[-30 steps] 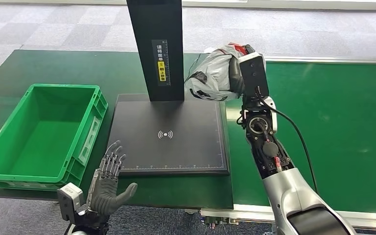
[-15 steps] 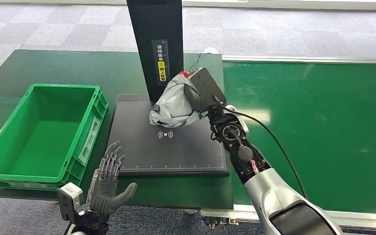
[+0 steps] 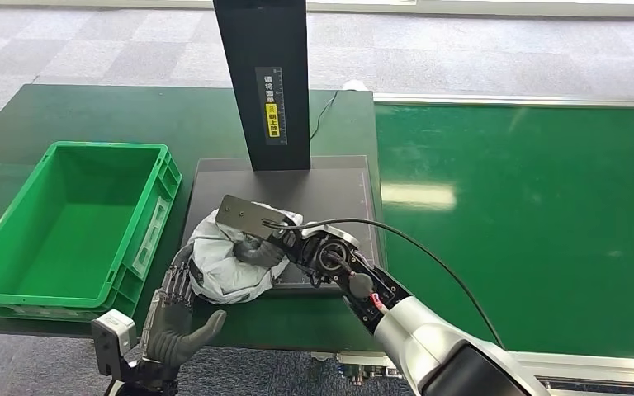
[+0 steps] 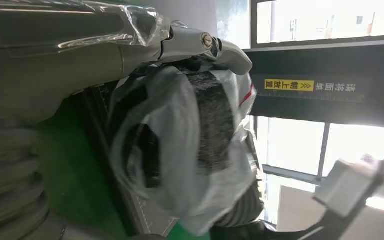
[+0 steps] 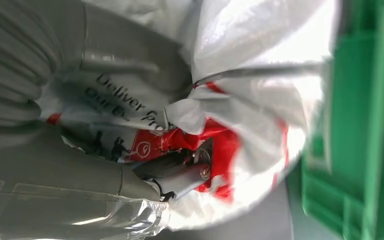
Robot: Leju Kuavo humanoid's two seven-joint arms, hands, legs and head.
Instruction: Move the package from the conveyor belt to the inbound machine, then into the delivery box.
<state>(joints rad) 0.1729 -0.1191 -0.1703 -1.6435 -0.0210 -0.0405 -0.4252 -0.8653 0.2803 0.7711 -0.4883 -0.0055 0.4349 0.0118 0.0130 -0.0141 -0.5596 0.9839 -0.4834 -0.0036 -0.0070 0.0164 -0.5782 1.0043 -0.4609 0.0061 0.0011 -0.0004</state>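
Right hand (image 3: 256, 250) grips the package (image 3: 229, 266), a crumpled white-grey plastic mailer with red print; fingers wrapped around its upper side. The package sits at the near-left corner of the inbound machine's black plate (image 3: 330, 194), overhanging the plate's left and near edges toward the tabletop (image 3: 115, 111). Cannot tell whether it rests on the plate or is carried just above it.

Left hand (image 3: 173, 318) holds nothing: palm up, fingers spread, just below and beside the package at the tabletop's near edge. Fingertips look close to the bag's underside; contact cannot be confirmed.

The delivery box (image 3: 16, 247), green crate, stands left of the plate, open top. Its right wall is near the package, with a narrow strip of tabletop between them.

The machine's black upright column (image 3: 264, 82) stands at the far edge of the plate, well apart from the package. Far and right parts of the plate are bare. The conveyor belt (image 3: 528, 214) lies to the right, bordering the plate's right edge.

Right wrist view: mailer (image 5: 250, 75) pressed against the hand, crate wall (image 5: 360, 125) close beyond it.
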